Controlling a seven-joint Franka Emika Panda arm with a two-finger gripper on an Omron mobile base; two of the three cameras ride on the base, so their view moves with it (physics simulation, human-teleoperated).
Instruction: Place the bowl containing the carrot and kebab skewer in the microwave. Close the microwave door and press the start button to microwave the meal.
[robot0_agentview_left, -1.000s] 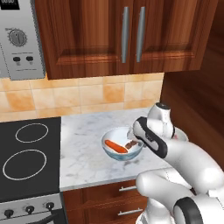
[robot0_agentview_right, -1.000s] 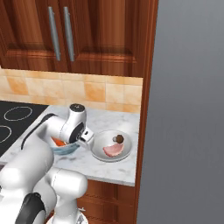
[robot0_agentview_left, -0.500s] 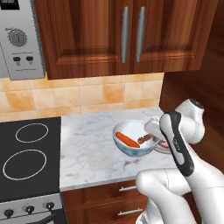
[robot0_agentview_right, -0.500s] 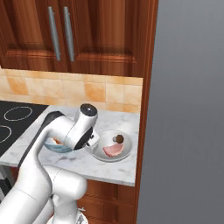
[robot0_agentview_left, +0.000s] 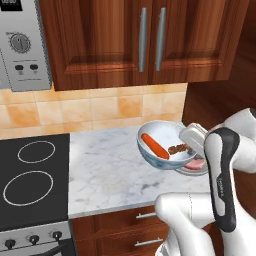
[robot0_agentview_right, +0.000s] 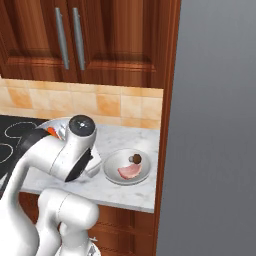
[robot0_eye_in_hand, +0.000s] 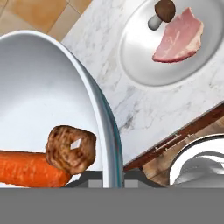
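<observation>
We saw the gripper (robot0_agentview_left: 188, 142) pinching the rim of the bowl (robot0_agentview_left: 161, 145), which hung tilted above the marble counter (robot0_agentview_left: 110, 170), just beside the plate (robot0_eye_in_hand: 175, 48); carrot (robot0_agentview_left: 155, 146) and kebab skewer (robot0_agentview_left: 178, 147) lay inside.

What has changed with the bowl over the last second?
The gripper, shut on the rim, has raised the bowl off the counter and carried it right, toward the plate. The carrot and kebab skewer rode along inside. The plate and its pink meat stayed put; the grip is unchanged.
</observation>
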